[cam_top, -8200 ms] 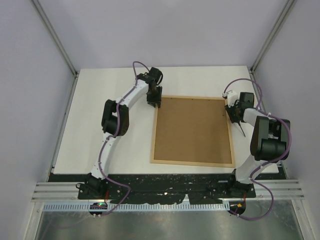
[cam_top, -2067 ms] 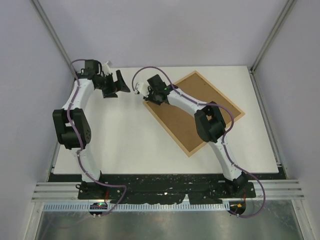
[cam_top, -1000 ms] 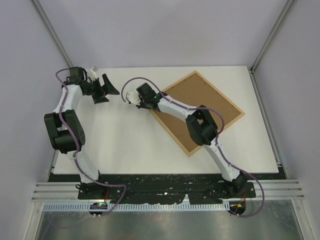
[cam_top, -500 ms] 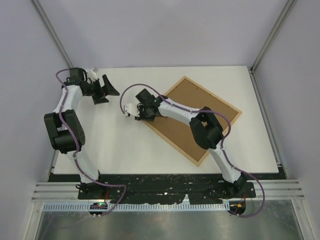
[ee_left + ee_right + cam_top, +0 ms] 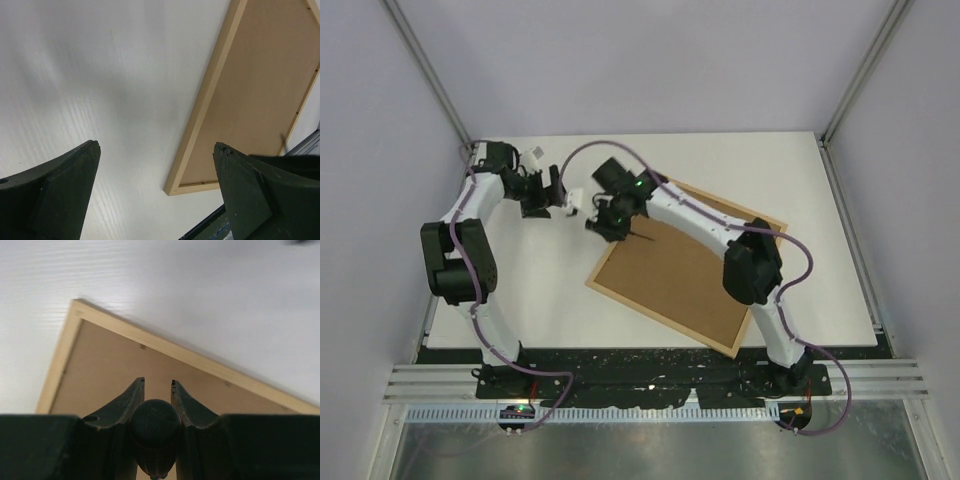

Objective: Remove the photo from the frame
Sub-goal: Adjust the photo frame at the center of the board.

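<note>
Item: frame (image 5: 685, 285), thin pale wood rim, lying back up on the white table (image 5: 520, 290) in the centre of the top view.

Change since half a second ago: the frame is sitting lower and turned further round, its left corner now reaching toward the lower left. Eight seconds back it was lying square to the table edges, right of centre.

Change, arms: the left gripper (image 5: 548, 195) is now sitting closer to the right gripper (image 5: 610, 222), in the upper left of the top view. The right gripper, once at the frame's right side, is now hanging over its upper left edge.

Contents of frame: a brown board is filling the rim from edge to edge (the wrist views (image 5: 260, 90) (image 5: 100, 375) are showing the same brown face and pale rim). The photo is not showing in any view; only the back is facing up.

Left gripper (image 5: 156, 147): jaws spread wide and grasping nothing, looking down on bare table just left of the frame's long edge.

Right gripper (image 5: 157, 382): fingers clenched on a dark round-ended tool (image 5: 155, 425), its thin tip (image 5: 640, 237) pointing over the brown board. Whether the tip is touching the board cannot be told.
</note>
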Robot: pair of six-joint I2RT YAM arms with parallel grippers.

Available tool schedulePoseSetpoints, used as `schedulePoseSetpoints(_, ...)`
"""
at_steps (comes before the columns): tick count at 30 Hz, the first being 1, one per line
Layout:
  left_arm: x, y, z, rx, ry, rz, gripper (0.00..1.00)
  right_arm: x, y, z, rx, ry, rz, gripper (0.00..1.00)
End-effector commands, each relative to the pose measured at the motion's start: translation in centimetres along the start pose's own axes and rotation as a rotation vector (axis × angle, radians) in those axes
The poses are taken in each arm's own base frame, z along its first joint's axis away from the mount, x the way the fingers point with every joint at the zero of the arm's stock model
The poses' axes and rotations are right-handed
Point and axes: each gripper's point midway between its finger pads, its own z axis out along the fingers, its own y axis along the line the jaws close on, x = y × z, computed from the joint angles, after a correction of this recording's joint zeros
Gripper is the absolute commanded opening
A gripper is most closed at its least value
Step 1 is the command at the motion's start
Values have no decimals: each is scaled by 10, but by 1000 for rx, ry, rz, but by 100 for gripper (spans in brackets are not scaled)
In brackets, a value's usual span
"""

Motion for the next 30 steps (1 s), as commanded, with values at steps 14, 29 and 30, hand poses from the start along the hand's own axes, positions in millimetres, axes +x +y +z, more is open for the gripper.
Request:
schedulePoseSetpoints(14,30,-95,66,20,170,310,100,328,-53,-294,620,129,810,8)
schedulePoseSetpoints(29,71,-98,101,4,330,324,100,425,10,-229,486,352,961,8)
schedulePoseSetpoints(30,74,-97,102,8,338,321,100,428,9,-226,485,357,962,8)
